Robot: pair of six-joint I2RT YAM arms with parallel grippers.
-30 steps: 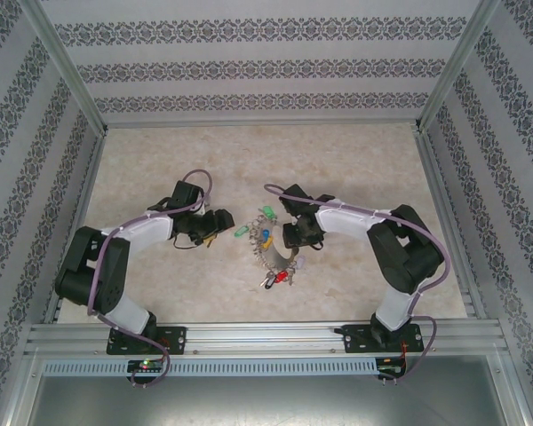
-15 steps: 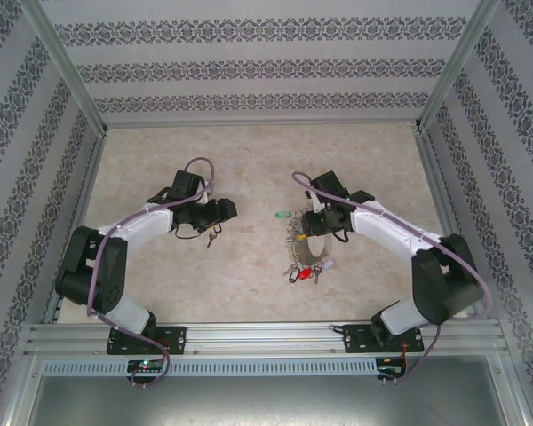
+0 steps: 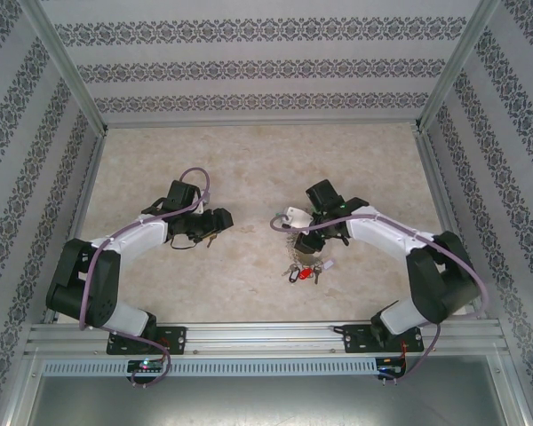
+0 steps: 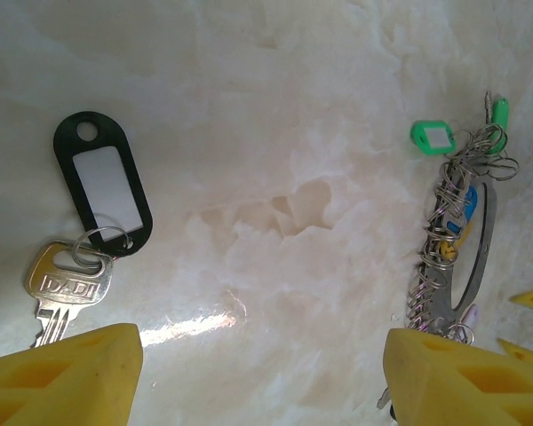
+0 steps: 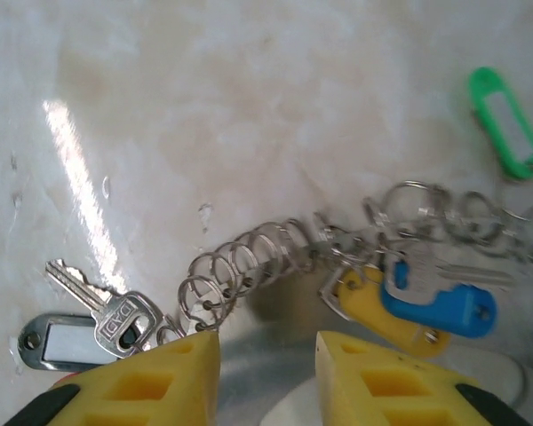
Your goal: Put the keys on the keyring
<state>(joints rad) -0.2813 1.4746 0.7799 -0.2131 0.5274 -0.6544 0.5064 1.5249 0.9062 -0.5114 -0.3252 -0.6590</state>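
Left arm bent, left fingers (image 4: 64, 373) spread open over the black-tagged key (image 4: 67, 286) on the surface (image 4: 275, 106); right arm angled inward, right fingers (image 5: 151, 383) partly open above the keyring (image 4: 487, 235).

Matching build on both: left arm (image 3: 138, 232) and right arm (image 3: 384, 232) have white shells on the long links, bulky black joint housings, and a black base plate (image 3: 147, 338) bolted to the silver rail (image 3: 266, 335) at the bottom of the frame. A lilac cable (image 3: 195, 175) arches off each wrist and runs down the links to the base, with tiny green and red lights just below the left base. Left gripper (image 4: 258, 342) and right gripper (image 5: 266, 346) carry blocky yellow fingers (image 4: 62, 373) with square recesses; the right pair shows black edging in the bottom corners.
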